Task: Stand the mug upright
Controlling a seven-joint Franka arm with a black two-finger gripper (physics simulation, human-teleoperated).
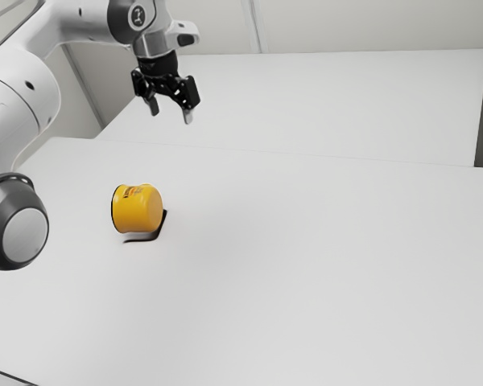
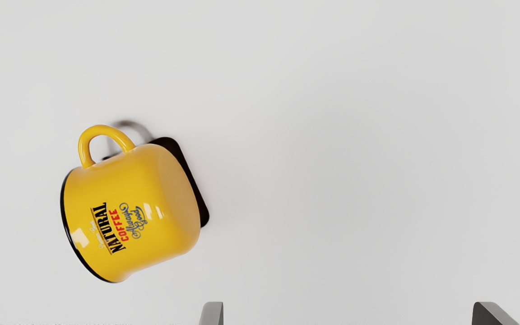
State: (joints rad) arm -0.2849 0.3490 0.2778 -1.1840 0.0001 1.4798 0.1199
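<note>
Exterior view's left: one mug point(image 1: 138, 209), on its side, on desk point(image 1: 306, 273); pincer point(image 1: 171, 114), spread; likely hazard, rolling if nudged off-centre.

Bright, even light washes the smooth white tabletop point(image 1: 330, 297). White glare patches gleam on the glossy yellow ceramic-looking mug point(image 2: 142, 180); a near-black shadow point(image 2: 204, 215) edges its base, and a softer grey shadow point(image 2: 130, 123) curves beside its handle point(image 2: 99, 130).
</note>
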